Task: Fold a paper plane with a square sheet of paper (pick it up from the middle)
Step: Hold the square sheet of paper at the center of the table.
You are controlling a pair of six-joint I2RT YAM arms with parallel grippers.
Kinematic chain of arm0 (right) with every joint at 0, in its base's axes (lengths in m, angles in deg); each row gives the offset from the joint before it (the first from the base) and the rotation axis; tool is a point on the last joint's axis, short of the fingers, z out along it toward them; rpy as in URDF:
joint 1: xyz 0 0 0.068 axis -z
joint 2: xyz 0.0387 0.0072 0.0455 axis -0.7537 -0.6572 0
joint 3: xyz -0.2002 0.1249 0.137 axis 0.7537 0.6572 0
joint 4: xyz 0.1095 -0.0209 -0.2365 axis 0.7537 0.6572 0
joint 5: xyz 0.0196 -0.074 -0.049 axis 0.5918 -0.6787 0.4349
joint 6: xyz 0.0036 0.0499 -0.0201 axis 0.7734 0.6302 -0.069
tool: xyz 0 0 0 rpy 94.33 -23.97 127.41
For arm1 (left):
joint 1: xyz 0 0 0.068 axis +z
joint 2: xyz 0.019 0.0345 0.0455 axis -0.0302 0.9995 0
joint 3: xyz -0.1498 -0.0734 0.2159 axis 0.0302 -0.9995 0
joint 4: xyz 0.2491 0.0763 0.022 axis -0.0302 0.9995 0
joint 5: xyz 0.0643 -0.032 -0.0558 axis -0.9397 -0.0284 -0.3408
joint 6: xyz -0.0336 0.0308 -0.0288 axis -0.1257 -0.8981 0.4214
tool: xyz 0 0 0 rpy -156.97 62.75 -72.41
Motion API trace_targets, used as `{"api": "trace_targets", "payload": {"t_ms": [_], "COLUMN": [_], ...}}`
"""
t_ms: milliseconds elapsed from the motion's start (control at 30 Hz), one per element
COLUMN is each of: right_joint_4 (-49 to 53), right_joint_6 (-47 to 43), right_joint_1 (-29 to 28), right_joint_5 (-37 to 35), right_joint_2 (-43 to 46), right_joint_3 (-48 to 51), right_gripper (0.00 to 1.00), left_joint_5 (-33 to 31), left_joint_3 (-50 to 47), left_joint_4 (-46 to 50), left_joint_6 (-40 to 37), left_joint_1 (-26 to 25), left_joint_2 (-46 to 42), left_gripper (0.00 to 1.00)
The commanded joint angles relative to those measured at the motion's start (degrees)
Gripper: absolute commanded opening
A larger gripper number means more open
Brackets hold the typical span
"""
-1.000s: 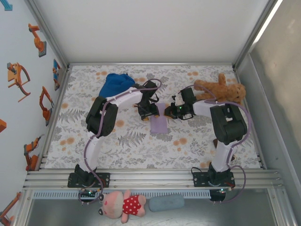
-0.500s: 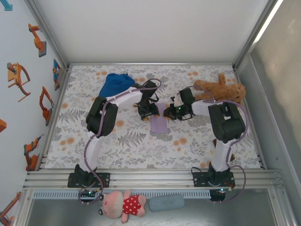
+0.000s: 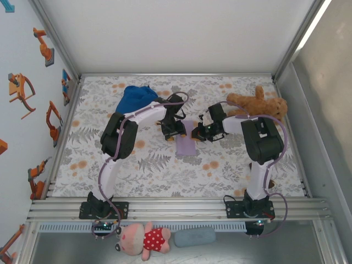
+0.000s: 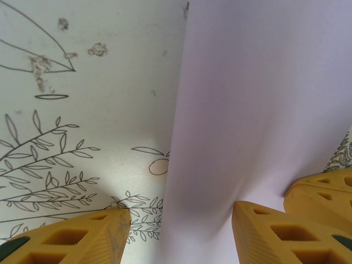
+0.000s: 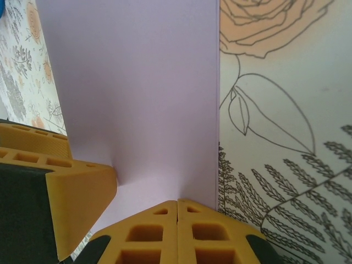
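Observation:
The square sheet of paper [image 3: 186,144] is lavender and lies as a narrow strip on the flowered table between the two arms. My left gripper [image 3: 177,132] is at its left side and stands open. In the left wrist view one left fingertip [image 4: 82,236] rests on the tablecloth and the other fingertip [image 4: 269,231] presses on the paper [image 4: 253,99]. My right gripper [image 3: 197,133] is at the paper's right side. In the right wrist view the right gripper [image 5: 177,206] is shut, tips together on the paper [image 5: 137,82] near its edge. No fold shows between them.
A blue cap [image 3: 137,98] lies at the back left behind the left arm. A brown teddy bear [image 3: 256,105] sits at the back right. A pink plush [image 3: 140,237] and a grey-blue pad [image 3: 194,237] lie in front of the rail. Metal frame walls enclose the table.
The right gripper has slid a little left onto the paper and closed fully. The left gripper has stayed in place, still open.

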State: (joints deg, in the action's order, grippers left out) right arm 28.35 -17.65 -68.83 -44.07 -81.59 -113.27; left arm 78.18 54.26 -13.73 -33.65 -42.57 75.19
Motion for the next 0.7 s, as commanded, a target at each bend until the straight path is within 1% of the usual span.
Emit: {"api": "trace_targets", "payload": {"t_ms": [0,100,267,400,500,567,667], "right_joint_4": [5.68,7.64,9.23,9.5,9.63,9.93,10.29], "right_joint_6": [-2.36,-3.26,-4.39,-4.58,-4.71,-4.71,-4.59], "right_joint_1": [-0.32,-0.37,-0.28,-0.23,-0.27,-0.29,-0.26], "right_joint_5": [-5.86,-7.95,-10.45,-11.32,-11.74,-12.01,-12.22], "right_joint_2": [-2.51,-2.92,-3.79,-4.3,-4.45,-4.5,-4.83], "right_joint_3": [-0.64,-0.48,0.04,0.14,0.15,0.0,-0.1], "right_gripper": [0.03,0.03,0.02,0.02,0.02,0.02,0.01], "left_joint_5": [-1.16,-1.11,-4.84,-5.65,-1.31,3.29,8.73], "left_joint_3": [-6.1,-6.09,-5.67,-9.24,-12.97,-14.88,-16.81], "left_joint_4": [-2.59,-3.03,-4.37,-9.61,-15.49,-19.48,-24.29], "left_joint_6": [-1.8,-2.42,-3.63,-3.92,-3.6,-2.91,-0.44], "left_joint_1": [-1.26,-1.01,0.74,2.28,3.02,2.96,2.78], "left_joint_2": [9.19,5.58,-6.98,-16.27,-20.36,-21.08,-19.85], "left_gripper": [0.55,0.55,0.55,0.55,0.55,0.54,0.47]}}
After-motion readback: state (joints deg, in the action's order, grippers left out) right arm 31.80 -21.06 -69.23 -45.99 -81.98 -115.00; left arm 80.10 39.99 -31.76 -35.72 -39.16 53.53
